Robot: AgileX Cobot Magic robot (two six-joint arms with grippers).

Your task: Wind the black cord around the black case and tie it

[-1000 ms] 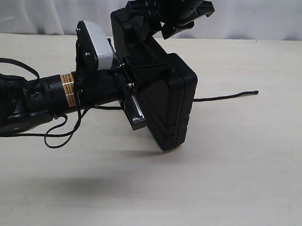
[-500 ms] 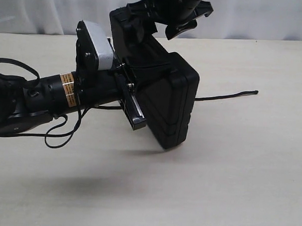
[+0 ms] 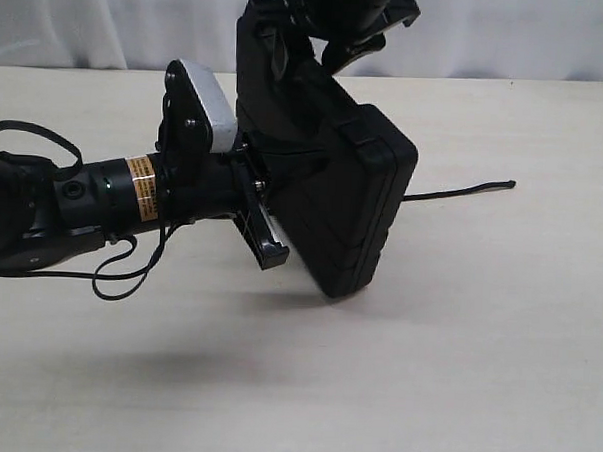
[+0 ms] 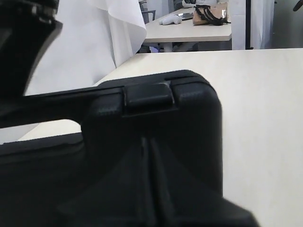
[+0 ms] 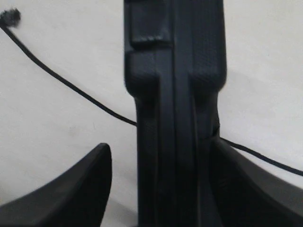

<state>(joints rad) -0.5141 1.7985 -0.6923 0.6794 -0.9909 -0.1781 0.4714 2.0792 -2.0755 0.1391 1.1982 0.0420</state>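
Half expect the black case [image 3: 343, 198], clamped tilted above the counter [image 3: 496, 345] by the closed left end effector [image 3: 267, 215] alone, with the right end effector [image 3: 362, 33] open astride its upper edge, to twist loose and drag the black cord [image 3: 463, 190] trailing across the counter.

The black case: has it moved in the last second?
Yes. The black case has tilted and swung rightward, closer to the unmoved end of the black cord.

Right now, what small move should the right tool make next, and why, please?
Probably close the right tool on the case's edge: that tool stands open astride the black case, which the left tool holds off the table, while the cord lies loose.
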